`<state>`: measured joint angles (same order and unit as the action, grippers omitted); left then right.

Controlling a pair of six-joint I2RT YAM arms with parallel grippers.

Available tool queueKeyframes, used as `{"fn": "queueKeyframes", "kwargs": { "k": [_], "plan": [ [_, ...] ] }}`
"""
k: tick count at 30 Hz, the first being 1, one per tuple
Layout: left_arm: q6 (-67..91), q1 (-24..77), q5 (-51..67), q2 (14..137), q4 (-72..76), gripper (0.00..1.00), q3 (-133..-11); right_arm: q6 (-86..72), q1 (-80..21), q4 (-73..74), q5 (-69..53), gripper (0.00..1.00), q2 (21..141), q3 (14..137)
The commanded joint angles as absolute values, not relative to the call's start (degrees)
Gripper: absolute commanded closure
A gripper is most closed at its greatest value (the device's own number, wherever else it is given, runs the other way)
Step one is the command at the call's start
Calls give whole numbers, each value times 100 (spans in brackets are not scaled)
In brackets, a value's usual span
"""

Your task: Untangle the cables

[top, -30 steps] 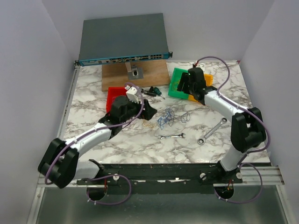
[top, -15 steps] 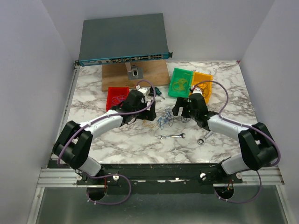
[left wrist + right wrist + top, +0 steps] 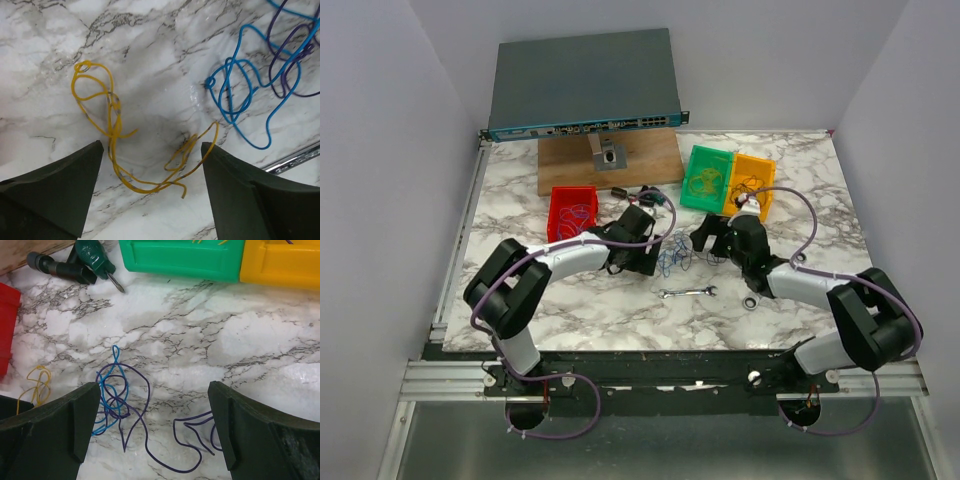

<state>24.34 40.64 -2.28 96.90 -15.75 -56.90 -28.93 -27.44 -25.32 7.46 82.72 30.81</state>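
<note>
The cables lie in the middle of the marble table. A yellow cable lies loose between and just ahead of my left gripper's open fingers. To its right is a blue cable tangled with a dark purple one. In the right wrist view the blue and purple tangle sits by my right gripper's left finger, and a separate purple cable lies near the right finger. Both grippers are open and empty. In the top view the left gripper and right gripper flank the tangle.
A red bin stands at the left. A green bin and an orange bin stand behind the right gripper. A screwdriver lies near the green bin. A silver wrench lies in front of the cables. A wooden board and a network switch are at the back.
Both arms have come down at the table's middle. The left gripper came down to the yellow cable. The right gripper came down from the bins to the blue and purple tangle.
</note>
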Motion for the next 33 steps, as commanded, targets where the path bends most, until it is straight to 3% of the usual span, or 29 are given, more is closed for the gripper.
{"fn": "queueKeyframes", "kwargs": {
  "k": [1,4,6,13,18,28,33],
  "plan": [
    [2531,4075,-472,9803,-1856,30,-5840,-2967,-2803,-2909,1071,2,7968,2836],
    [2480,4076,-471,9819,-1836,76,-5839,-2970,-2797,-2937,1200,3,7801,2759],
    [2445,4077,-636,9808,-1941,99,-5913,-2970,-2799,-2960,1282,3,7697,2691],
    [2256,4070,-703,9292,-2135,100,-6257,-3078,-2797,-2959,1764,4,7308,2477],
    [2307,4069,-118,9400,-2023,100,-7012,-3373,-2793,-2767,2636,5,6869,2316],
    [2558,4071,1170,11016,-1224,100,-9465,-3623,-2796,-2877,3624,5,5752,1657],
    [2516,4062,1135,12225,-1361,100,-11103,-3622,-2799,-2978,3592,5,5673,1564]
  ]
}}
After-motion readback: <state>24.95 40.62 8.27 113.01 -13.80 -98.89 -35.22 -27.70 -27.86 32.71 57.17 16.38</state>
